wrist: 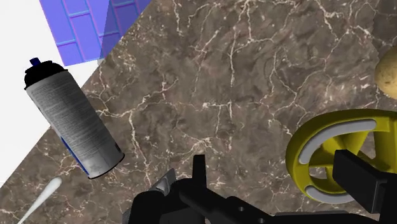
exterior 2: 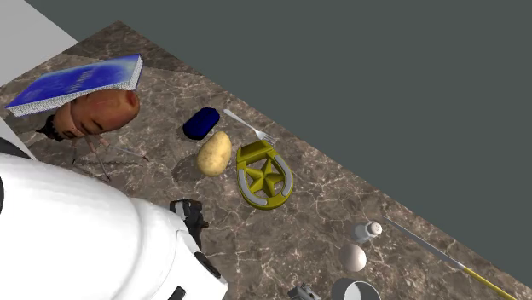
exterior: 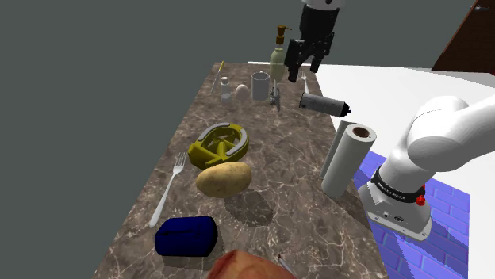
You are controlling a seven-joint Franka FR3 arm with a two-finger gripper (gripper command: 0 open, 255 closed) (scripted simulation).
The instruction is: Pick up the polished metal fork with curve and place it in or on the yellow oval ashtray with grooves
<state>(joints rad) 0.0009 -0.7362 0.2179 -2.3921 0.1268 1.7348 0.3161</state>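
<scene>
Two things matter for you: the fork (exterior: 168,189) and the yellow ashtray (exterior: 220,145). In the shoulder view the fork lies flat on the marble counter (exterior: 262,158), between seven and eight o'clock from the ashtray. Its prongs point toward the ashtray, close beside the rim, and its handle runs off toward the blue block (exterior: 186,235). A potato (exterior: 224,179) sits at three o'clock from the fork's handle, near but apart.

Your gripper (exterior: 304,67) hangs high over the far end of the counter, at about one o'clock from the ashtray and well apart from the fork. Its fingers stand spread with nothing between them.

Judge the fork light, stiff and slick. Thin metal lying flat gives you little to pinch. Take it across the middle of the handle, with the fingers straddling the narrow width and brought right down to the stone, so that it balances rather than swings. Expect it to slide if you close off-centre.
</scene>
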